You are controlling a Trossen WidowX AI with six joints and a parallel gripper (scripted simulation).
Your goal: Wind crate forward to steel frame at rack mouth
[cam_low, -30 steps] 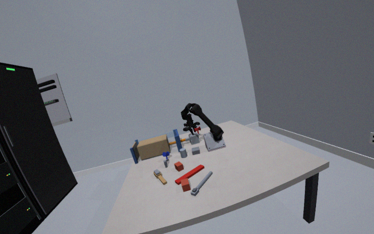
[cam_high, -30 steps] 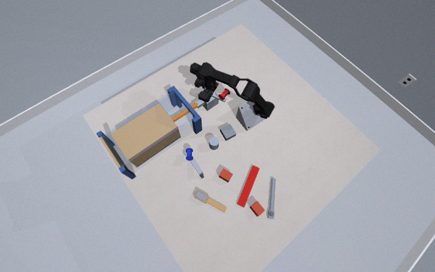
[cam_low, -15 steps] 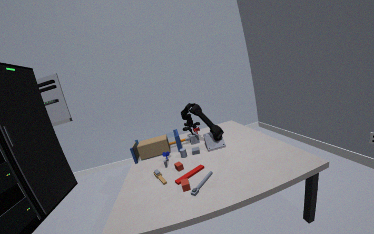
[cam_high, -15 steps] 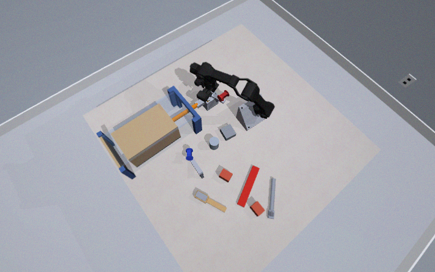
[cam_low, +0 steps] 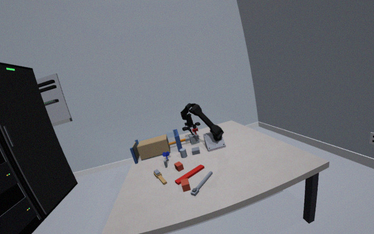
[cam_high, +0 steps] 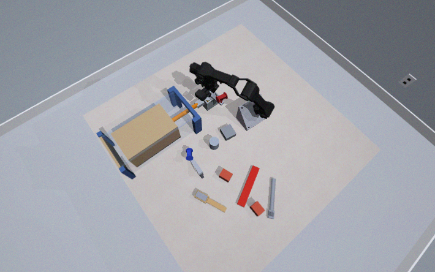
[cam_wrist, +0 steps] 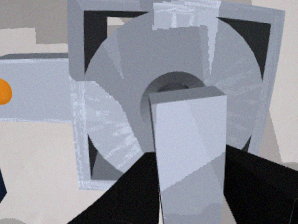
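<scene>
The tan crate [cam_high: 144, 130] [cam_low: 153, 146] sits flat in the guard cubby, with a gap between its front and the blue frame [cam_high: 197, 125] [cam_low: 177, 139]. An orange strap [cam_high: 184, 113] [cam_low: 173, 143] [cam_wrist: 4, 91] runs from it towards the grey winch [cam_high: 209, 103] [cam_low: 194, 139] [cam_wrist: 240, 75]. My gripper [cam_high: 213, 95] [cam_low: 192, 133] [cam_wrist: 185, 158] is shut on the grey arm of the winch handle [cam_wrist: 190, 125], whose red knob [cam_high: 221, 97] [cam_low: 195, 130] is beside the fingers. The arm's end lies over the round hole [cam_wrist: 172, 80]; the square key is hidden.
A grey block [cam_high: 227, 131] [cam_low: 195, 150] and cylinder [cam_high: 214, 143] [cam_low: 183, 153] stand near the winch. A blue-knobbed tool [cam_high: 189, 154] [cam_low: 166, 154], red bar [cam_high: 247, 185] [cam_low: 189, 174], grey wrench [cam_high: 272, 195] [cam_low: 204, 181], tan-handled tool [cam_high: 216, 204] and two red blocks [cam_high: 225, 174] [cam_high: 257, 208] lie farther off.
</scene>
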